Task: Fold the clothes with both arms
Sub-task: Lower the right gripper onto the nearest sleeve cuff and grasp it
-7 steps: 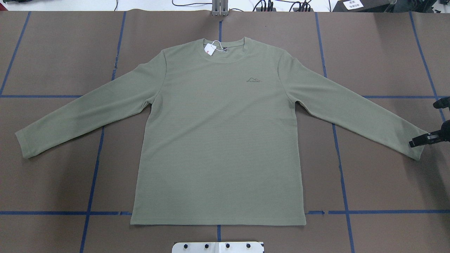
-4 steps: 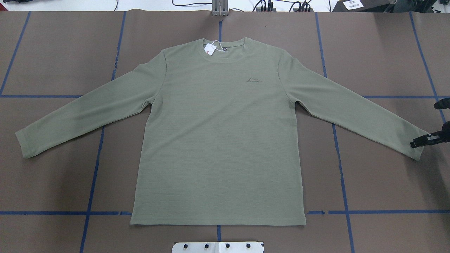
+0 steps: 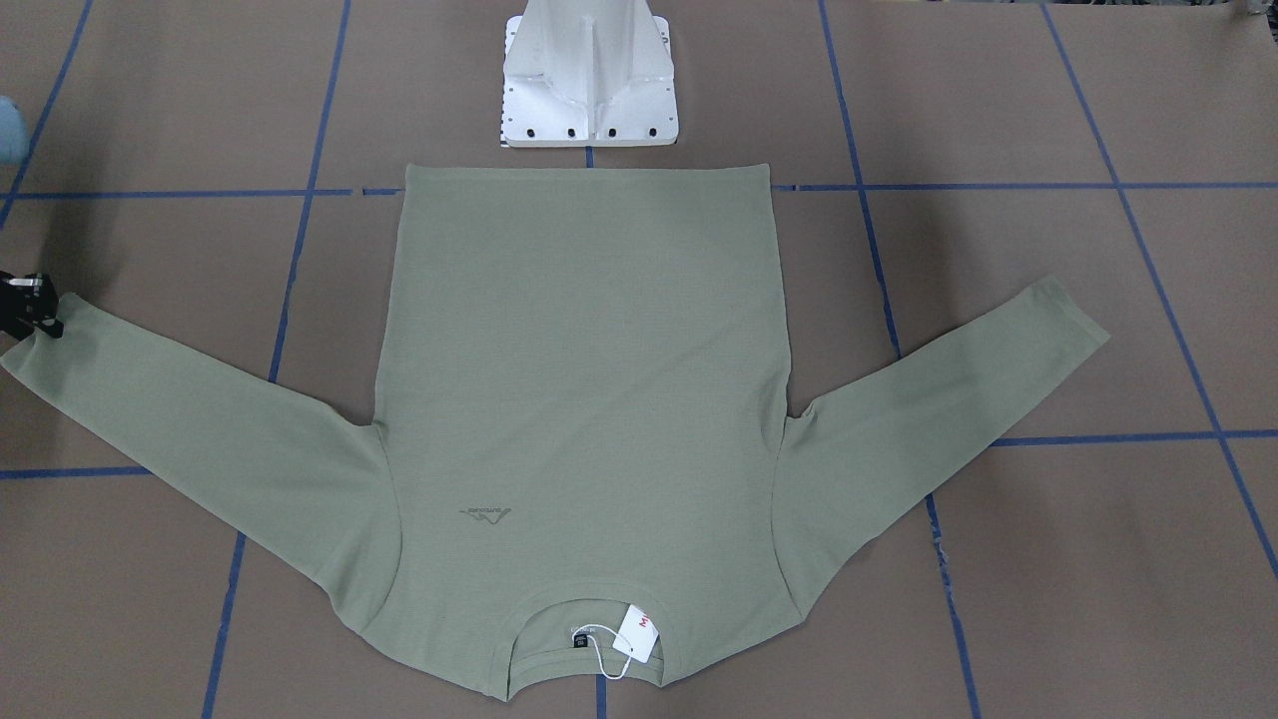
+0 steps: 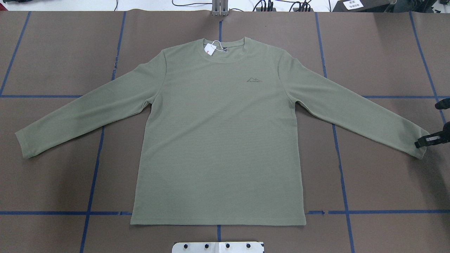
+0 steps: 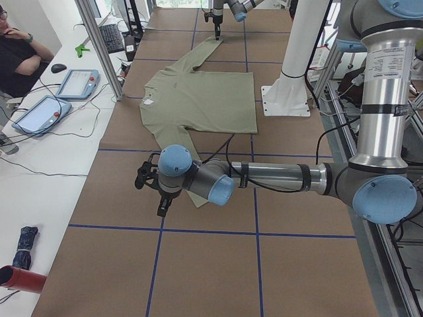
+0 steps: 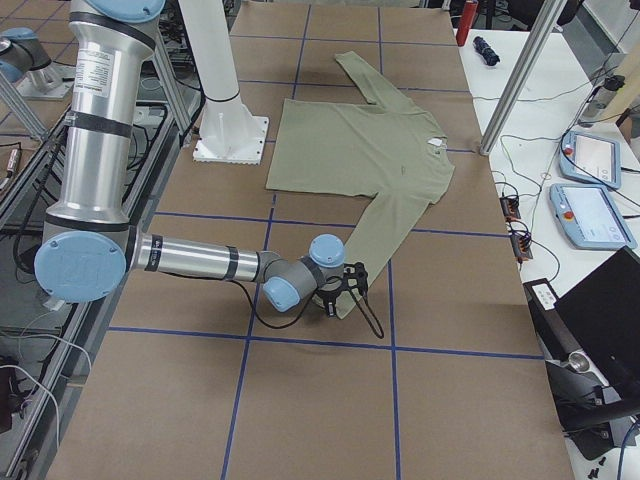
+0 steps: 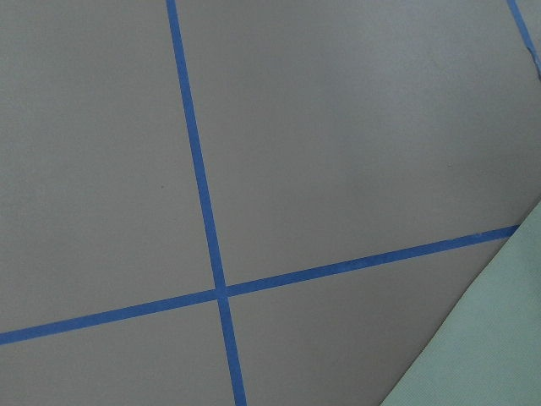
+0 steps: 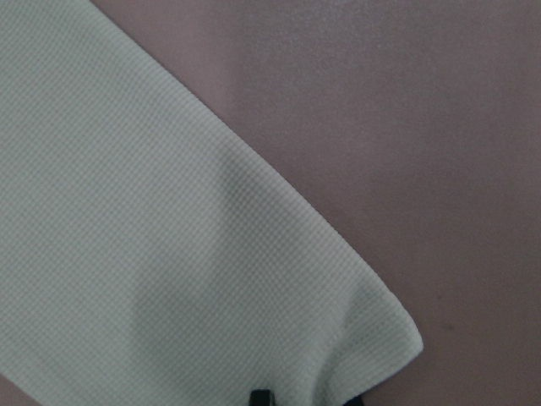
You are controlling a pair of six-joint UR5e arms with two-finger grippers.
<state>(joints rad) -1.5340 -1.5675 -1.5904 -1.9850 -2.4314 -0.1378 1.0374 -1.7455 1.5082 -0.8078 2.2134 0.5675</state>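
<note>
The olive-green long-sleeved shirt (image 4: 218, 140) lies flat and face up, sleeves spread, collar away from the robot, with a white hang tag (image 4: 211, 49) at the collar. My right gripper (image 4: 422, 141) is at the right sleeve's cuff, also seen in the front view (image 3: 40, 318). In the right wrist view two fingertips (image 8: 261, 396) stand apart at the puckered cuff edge (image 8: 338, 338). My left gripper (image 5: 160, 210) shows only in the exterior left view, raised over the table near the left cuff; I cannot tell whether it is open or shut.
The white pedestal base (image 3: 589, 90) stands just behind the shirt's hem. Blue tape lines (image 7: 203, 220) cross the brown table. A side table holds tablets (image 5: 76, 82) and cables, with an operator (image 5: 16, 53) beside it.
My right gripper has partly closed over the cuff. The right cuff has shifted slightly outward; the rest of the shirt has not moved.
</note>
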